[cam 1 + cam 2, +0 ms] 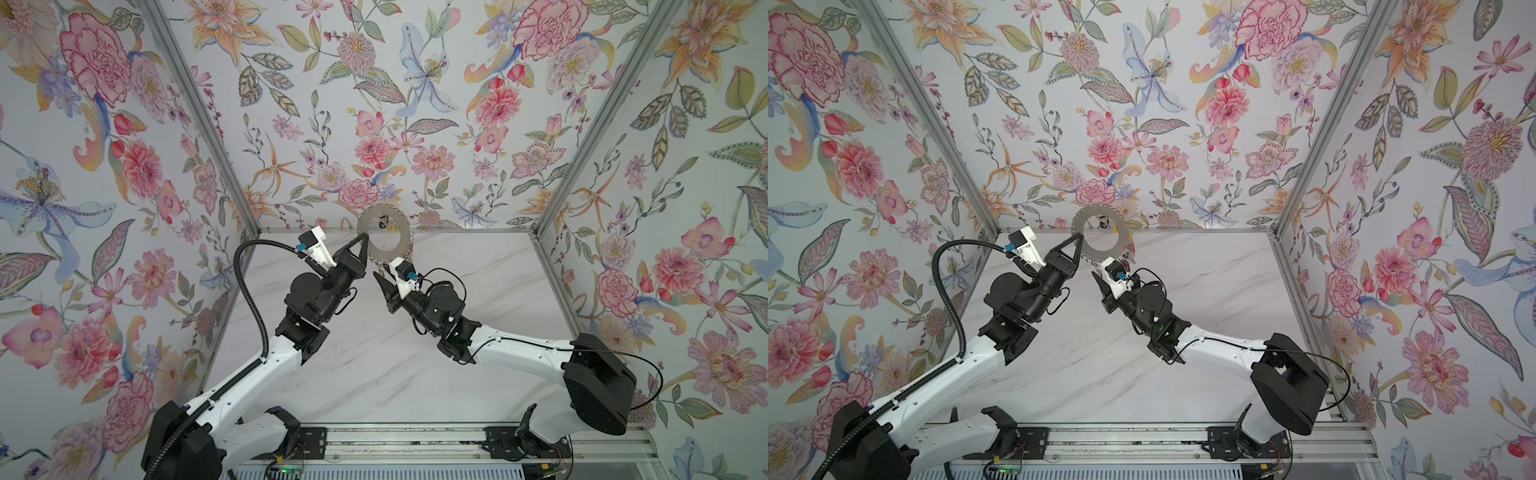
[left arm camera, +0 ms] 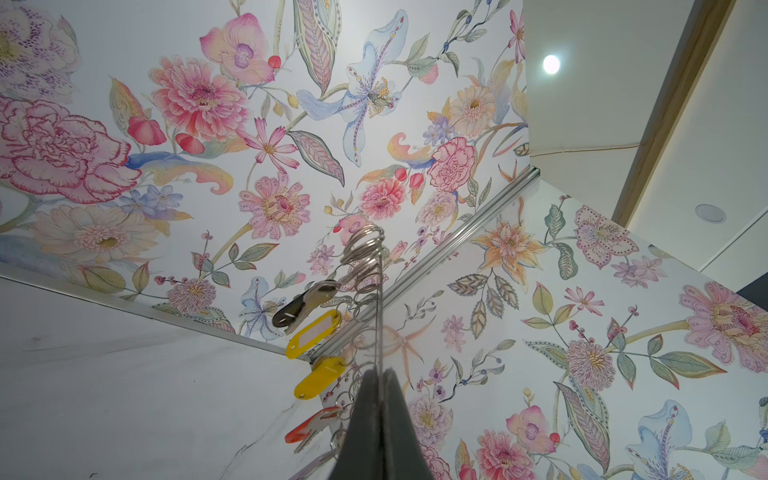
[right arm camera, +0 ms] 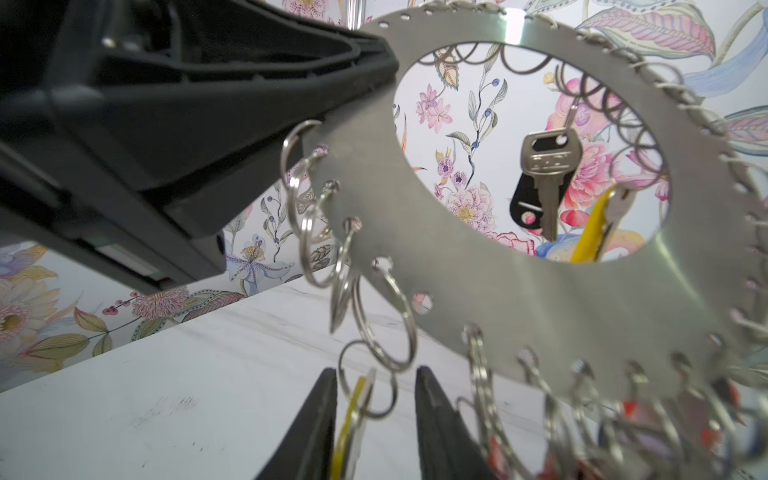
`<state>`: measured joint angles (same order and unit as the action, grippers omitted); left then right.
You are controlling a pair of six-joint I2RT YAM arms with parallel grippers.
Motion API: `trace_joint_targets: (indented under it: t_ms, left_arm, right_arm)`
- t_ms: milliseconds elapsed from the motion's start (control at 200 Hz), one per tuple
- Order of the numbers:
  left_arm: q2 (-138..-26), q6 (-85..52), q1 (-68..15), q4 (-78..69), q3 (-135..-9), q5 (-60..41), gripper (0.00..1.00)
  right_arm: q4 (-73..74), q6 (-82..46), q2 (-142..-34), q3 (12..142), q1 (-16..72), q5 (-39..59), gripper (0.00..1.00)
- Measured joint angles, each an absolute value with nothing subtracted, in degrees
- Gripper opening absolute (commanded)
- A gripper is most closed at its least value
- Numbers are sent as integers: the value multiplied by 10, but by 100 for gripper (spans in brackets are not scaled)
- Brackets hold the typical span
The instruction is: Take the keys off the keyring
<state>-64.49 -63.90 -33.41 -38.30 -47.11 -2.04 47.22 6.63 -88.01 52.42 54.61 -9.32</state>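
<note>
While the left jaws, pressed together on its rim, hold the flat grey washer-like metal keyring upright in the air over the far part of the white marbled table, several keys hang from it, so I judge the task far from finished. In the left wrist view a silver key with a black head, an oblong yellow plastic tag, a second yellow tag and an orange-red tag dangle on one side of the disc, which is seen edge-on. In the right wrist view more red-tagged keys hang in a blurred bunch along the lower rim; I cannot count them. Many of the small silver wire loops on the rim carry nothing, and no freed key shows on the table in any view, so whether any has come off I cannot tell. The step in hand, as I judge it, is taking one key. The right jaws are spread on either side of a yellow-tagged key that hangs from a loop at the lower rim, with a gap showing between the tag and at least one of them, so nothing is pinched yet. Left to do: close on that key, work it off its loop, and repeat for each of the others
</note>
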Motion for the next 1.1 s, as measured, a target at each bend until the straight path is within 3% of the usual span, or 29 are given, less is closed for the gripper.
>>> trace_joint_targets:
  t_ms: [225, 460, 936, 1101]
  left_arm:
    - [-645, -639, -334, -383, -471, -12, 0]
    - [-649, -639, -334, -383, -471, -9, 0]
    - [-660, -674, -336, -391, -446, 20, 0]
    - [-662, -691, -338, -394, -427, 21, 8]
  right_arm:
    - [472, 59, -880, 524, 546, -101, 21]
    - [474, 60, -872, 514, 547, -110, 2]
    - [430, 108, -796, 497, 550, -133, 0]
    - [376, 145, -788, 501, 544, -138, 0]
